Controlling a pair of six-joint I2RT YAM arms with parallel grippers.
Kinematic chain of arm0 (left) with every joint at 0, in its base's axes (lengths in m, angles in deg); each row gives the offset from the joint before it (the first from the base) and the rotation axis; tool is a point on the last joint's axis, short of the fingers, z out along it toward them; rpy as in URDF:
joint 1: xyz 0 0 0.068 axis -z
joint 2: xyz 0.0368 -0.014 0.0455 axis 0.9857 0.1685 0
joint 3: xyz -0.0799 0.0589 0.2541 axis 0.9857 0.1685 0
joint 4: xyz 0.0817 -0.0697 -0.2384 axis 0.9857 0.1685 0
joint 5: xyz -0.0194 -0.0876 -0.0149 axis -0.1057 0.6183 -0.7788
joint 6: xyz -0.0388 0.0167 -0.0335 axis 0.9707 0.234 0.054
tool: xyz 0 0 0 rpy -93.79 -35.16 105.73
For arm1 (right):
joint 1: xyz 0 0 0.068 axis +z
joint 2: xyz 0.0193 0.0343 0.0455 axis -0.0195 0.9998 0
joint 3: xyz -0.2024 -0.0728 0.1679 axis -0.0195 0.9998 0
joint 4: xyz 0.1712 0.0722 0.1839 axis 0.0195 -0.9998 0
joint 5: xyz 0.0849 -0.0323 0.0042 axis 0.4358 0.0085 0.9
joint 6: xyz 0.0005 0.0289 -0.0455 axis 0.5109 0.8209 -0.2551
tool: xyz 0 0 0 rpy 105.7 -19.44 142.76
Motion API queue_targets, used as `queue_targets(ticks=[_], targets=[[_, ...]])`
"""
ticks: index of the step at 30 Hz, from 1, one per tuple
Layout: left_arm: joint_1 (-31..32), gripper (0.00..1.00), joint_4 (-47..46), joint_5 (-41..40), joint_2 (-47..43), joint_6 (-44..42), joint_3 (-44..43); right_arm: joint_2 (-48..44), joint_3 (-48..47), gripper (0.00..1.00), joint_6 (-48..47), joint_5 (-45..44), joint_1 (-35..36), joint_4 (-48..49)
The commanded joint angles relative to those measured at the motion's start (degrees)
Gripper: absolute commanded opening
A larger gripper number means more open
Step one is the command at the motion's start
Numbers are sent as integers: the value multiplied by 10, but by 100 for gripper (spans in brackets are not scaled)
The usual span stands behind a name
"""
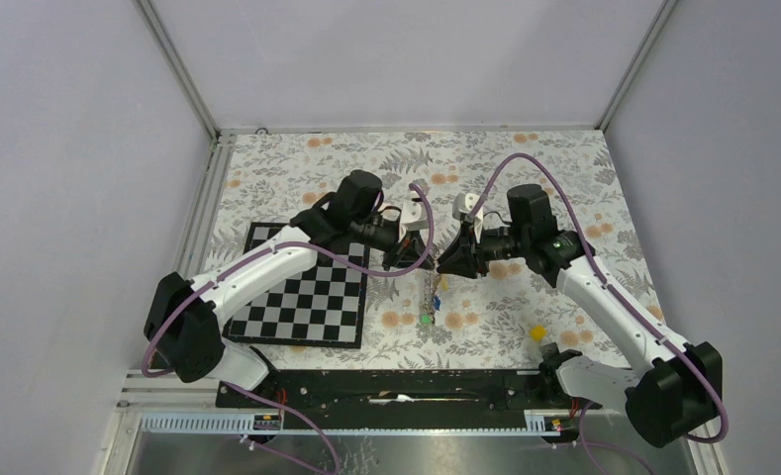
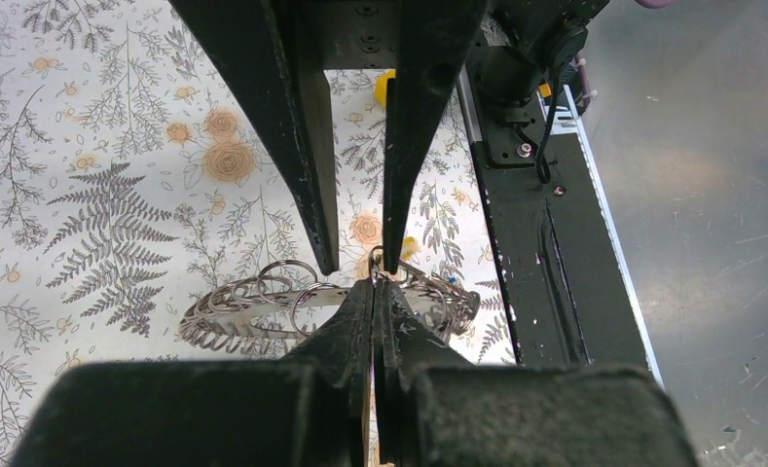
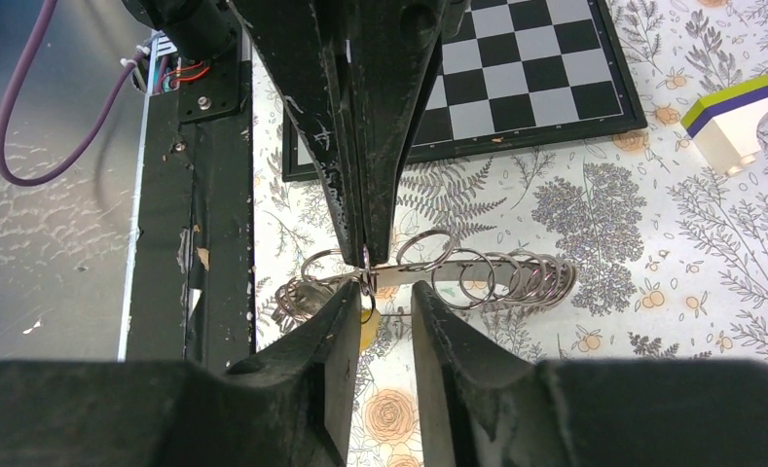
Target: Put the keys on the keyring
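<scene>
Left claw (image 3: 365, 255) clamps the thin jagged grey metal keyring (image 3: 477, 277); right claw (image 3: 387, 292), apart at six o'clock, half hides a yellow-headed key (image 3: 367, 336); black rail (image 3: 214, 195) crowds nine o'clock.

The bench (image 1: 564, 178) is wearing grey ferns and orange blooms on white; the board (image 1: 307, 307) is showing black-white checks; the keyring (image 3: 540, 282) is gleaming silver; the fingers (image 3: 311, 360) are showing black.
</scene>
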Motion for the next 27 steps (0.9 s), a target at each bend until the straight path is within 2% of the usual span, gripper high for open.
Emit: queue_targets(ticks=[1,4,6,9,15,16,22,27], targets=[[-3,0,-48,31,-2,5,-8,4,-26,29,1,16,6,8],[-3,0,-51,29,-4,5,-3,2,-29,22,-1,17,5,3],[-3,0,-52,27,-4,2,0,2,-34,11,-6,16,6,-5],[-3,0,-52,26,-4,0,2,0,-43,1,-14,15,6,-21],[-5,0,-54,16,-3,-3,2,2,-72,0,-32,-13,10,-70],[-5,2,-56,12,-3,-3,0,3,-78,0,-34,-23,13,-78],[-5,30,-57,2,-1,-24,-8,20,-115,0,-37,-79,36,-140],[-4,40,-60,8,1,-33,-8,27,-133,0,-34,-96,40,-166]])
